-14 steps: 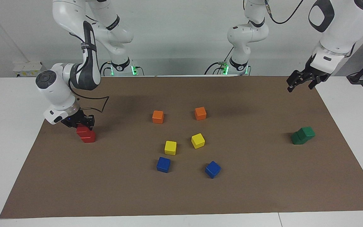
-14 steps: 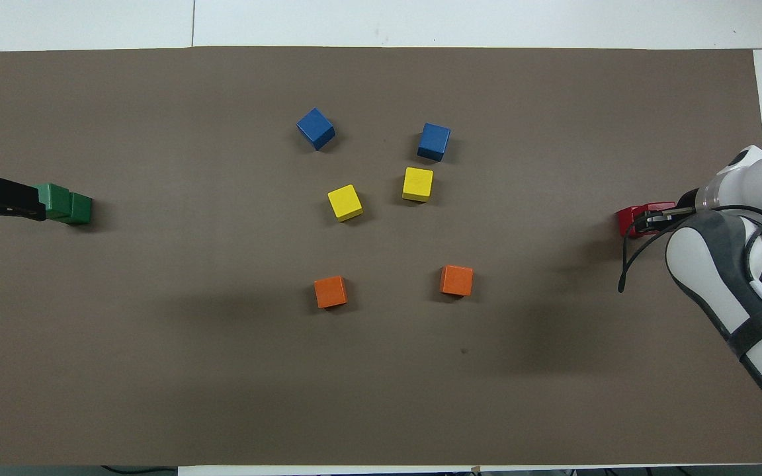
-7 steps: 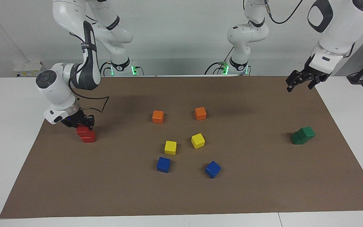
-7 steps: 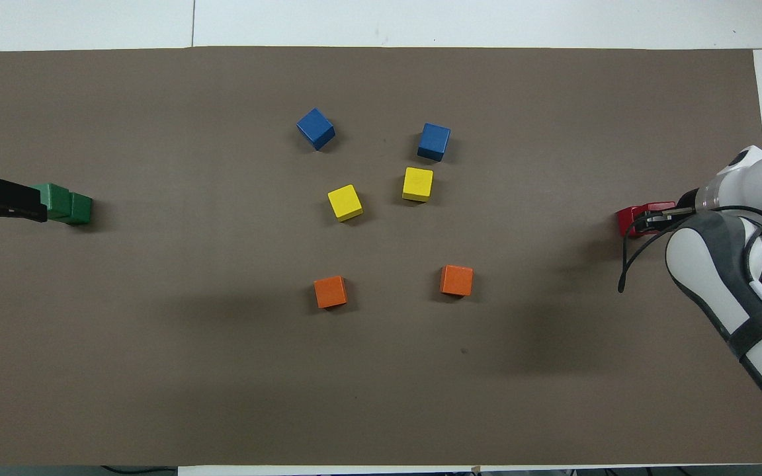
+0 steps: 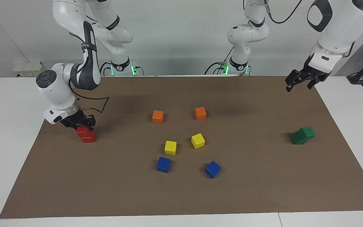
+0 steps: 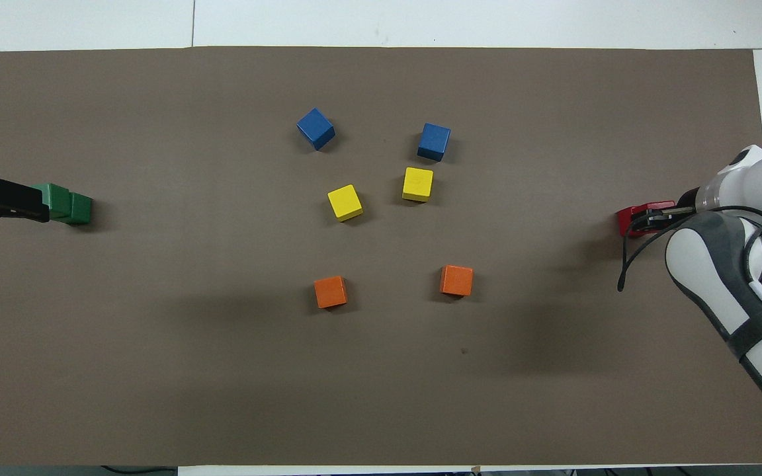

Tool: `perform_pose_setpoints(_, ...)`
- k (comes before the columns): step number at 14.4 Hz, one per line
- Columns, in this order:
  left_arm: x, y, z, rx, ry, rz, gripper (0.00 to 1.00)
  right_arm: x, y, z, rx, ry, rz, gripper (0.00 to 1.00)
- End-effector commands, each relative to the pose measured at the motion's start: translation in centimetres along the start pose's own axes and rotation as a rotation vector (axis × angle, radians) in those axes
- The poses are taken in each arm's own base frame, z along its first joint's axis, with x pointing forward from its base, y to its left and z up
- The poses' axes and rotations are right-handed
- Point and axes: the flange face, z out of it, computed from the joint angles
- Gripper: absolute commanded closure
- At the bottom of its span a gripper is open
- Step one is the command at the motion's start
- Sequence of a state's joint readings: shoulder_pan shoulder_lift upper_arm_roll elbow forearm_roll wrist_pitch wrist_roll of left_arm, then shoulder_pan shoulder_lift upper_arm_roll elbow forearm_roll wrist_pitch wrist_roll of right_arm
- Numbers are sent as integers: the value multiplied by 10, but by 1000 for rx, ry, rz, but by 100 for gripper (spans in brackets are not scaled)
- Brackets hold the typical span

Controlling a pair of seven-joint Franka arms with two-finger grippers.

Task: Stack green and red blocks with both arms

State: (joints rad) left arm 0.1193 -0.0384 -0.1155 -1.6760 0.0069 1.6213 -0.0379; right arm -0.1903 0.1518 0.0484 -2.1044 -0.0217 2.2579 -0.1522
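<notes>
Our right arm's small black two-finger gripper (image 5: 85, 122) was opening around the upper bright red matte cube (image 5: 82, 130), resting on the lower red cube (image 5: 88, 136) at the right arm's end. We judged it should release gently, then lift straight up. Our left gripper (image 5: 301, 80) hung raised, jaws apart, over bare mat; the two dark green matte cubes (image 5: 302, 135) stood stacked, askew.

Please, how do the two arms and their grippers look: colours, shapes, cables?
Both arms are white, rounded and jointed, with dark grey joint caps. Black cables run along them. The right arm carries a dark grey sleeve. The left gripper and right gripper are small, black, with two fingers.
</notes>
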Motion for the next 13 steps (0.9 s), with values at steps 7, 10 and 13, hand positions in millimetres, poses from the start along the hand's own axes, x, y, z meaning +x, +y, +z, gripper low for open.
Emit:
perform_pose_setpoints(7,-8,2,-2,-9,19,2,0,7,3,-38,0,9,-8,0)
perform_pose_setpoints(10,-8,5,-2,-26,21,1,0,8,-6,-98,0,17,-20,0)
perform_pose_setpoints(13,-8,5,-2,-38,21,-1,0,-7,-15,-159,-12,51,-30,0)
